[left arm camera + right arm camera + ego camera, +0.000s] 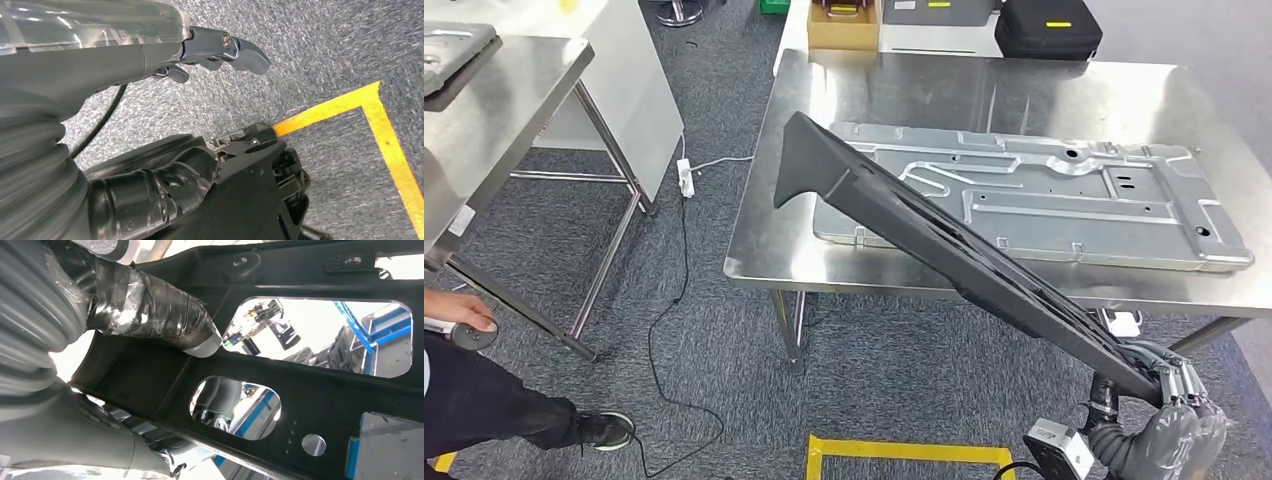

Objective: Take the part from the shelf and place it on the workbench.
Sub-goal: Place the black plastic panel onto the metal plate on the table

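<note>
My right hand (1176, 398) sits low at the near right, off the workbench's front edge, and grasps the long black part (944, 240) by its near end. In the right wrist view my taped thumb (165, 315) lies across the part's inner face and my fingers (145, 440) wrap under its rail, beside its cut-out openings. From my grasp the part slants up and away to the left, its far end raised over the front left area of the stainless workbench (844, 90), crossing above the pressed metal panel (1044, 190) lying flat on the bench. I cannot tell whether the part touches the panel.

My left hand (220, 50) hangs over grey carpet (320, 40), holding nothing, fingers loosely apart and slightly bent.

I can read no writing; the black case (1046, 27) at the bench's far edge carries a yellow label, too small to read. A cardboard box (844, 25) stands beside it. Yellow floor tape (904, 452) marks the carpet before the bench. To the left stands another steel table (504, 90), a black cable (686, 175) trailing past it, and a person's hand (459, 310) and shoe (604, 430) at the near left.
</note>
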